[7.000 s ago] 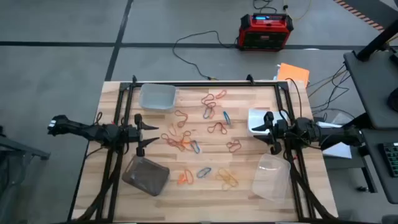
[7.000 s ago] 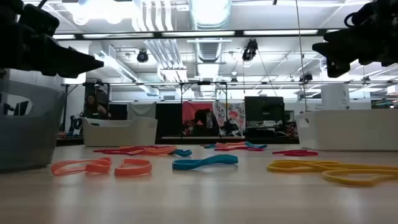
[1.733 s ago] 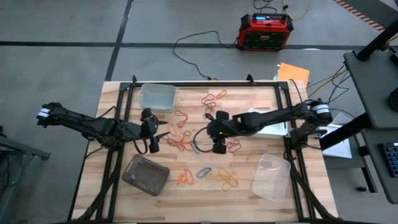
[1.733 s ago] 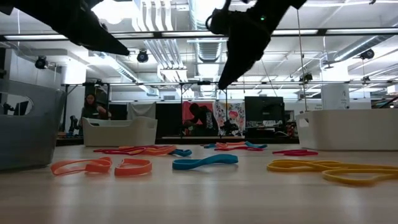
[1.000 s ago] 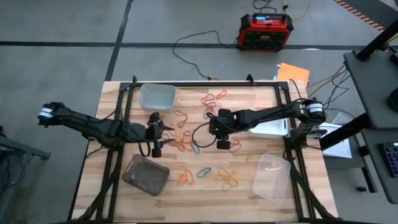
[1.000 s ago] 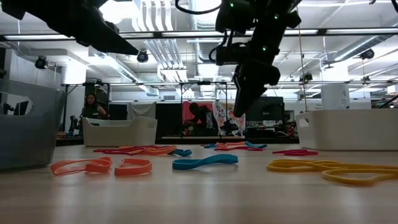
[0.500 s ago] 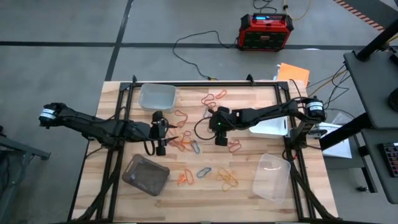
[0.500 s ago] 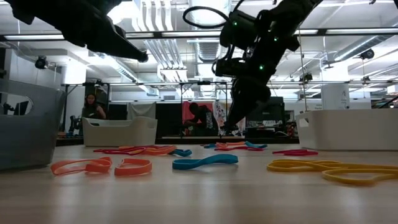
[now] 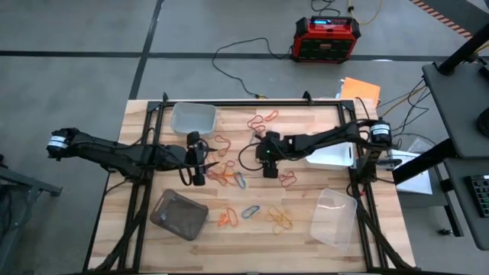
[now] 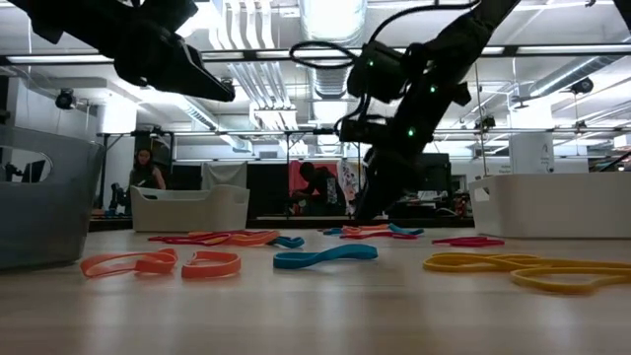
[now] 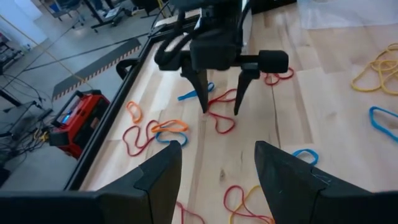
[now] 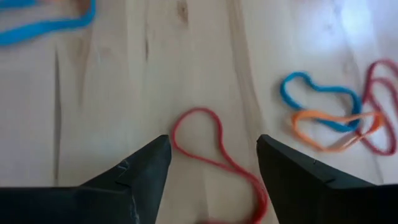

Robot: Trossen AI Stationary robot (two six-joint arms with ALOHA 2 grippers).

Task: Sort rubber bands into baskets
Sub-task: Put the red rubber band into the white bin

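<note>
On the wooden table (image 9: 321, 237), four baskets (image 9: 192, 118) hold no rubber bands (image 9: 279, 219).

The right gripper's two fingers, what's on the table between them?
In the right wrist view, a red rubber band lies on the bare wood table between the open right gripper's fingers. Its loop sits in the gap, not yet pinched.

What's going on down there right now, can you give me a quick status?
Right hand open, down over a red rubber band mid-table. Left hand open above the band pile, empty. Four baskets untouched, nothing in the way.
</note>
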